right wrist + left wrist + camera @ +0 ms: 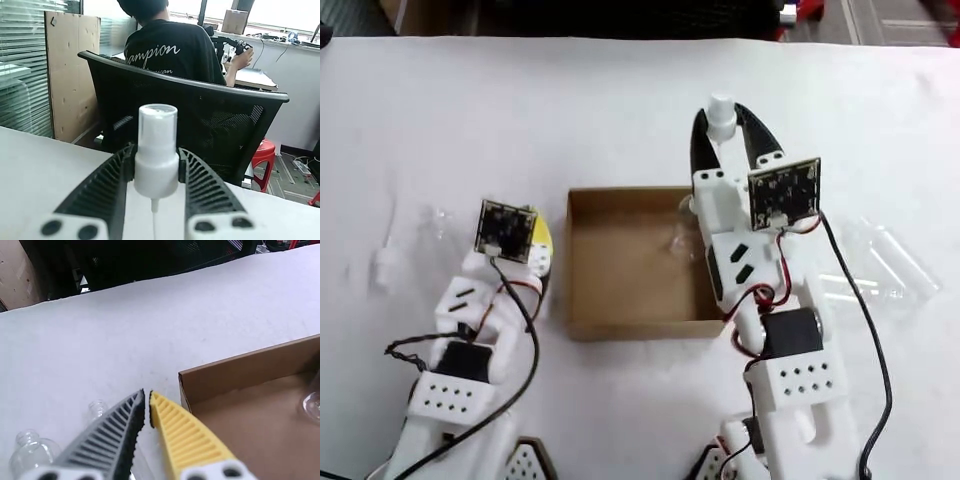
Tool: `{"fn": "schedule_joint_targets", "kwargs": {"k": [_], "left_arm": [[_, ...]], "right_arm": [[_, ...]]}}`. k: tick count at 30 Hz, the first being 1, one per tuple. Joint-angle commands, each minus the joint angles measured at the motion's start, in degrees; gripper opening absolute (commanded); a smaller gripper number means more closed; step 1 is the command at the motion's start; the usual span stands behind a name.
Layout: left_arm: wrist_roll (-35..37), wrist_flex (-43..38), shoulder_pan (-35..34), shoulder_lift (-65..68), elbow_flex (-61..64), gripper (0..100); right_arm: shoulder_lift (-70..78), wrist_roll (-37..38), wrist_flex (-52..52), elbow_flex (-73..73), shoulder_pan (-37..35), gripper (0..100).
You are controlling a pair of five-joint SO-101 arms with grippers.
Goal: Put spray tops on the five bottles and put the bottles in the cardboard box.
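Your one legible-sized print is pale script lettering across the back of a dark shirt, upper middle of the right wrist view; a smaller line beneath it is too small to make out. In the high view, the cardboard box shows you bare brown faces.

The table is plain white, the cardboard box a flat, unprinted brown, and the bottle in the box and the bottles by the table's right edge are clear and colourless. The spray top is white all over, set against the black, ribbed fingers of the right end effector. The left end effector has one dark grey finger and one yellow finger, both ribbed, and both arms are white with black motor blocks and red and black wires.
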Motion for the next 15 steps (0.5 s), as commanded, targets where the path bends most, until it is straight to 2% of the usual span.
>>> {"fn": "schedule_joint_targets", "kwargs": {"k": [1,15], "left_arm": [[-0.53,-1.49,0.84,-1.45,-1.05,3],[-0.53,-1.49,0.84,-1.45,-1.05,3]], "right_arm": [[-1.19,-0.09,-0.92,-4.13,0.48,1.6],[11.82,-0.09,-5.32,-6.42,0.84,1.6]]}}
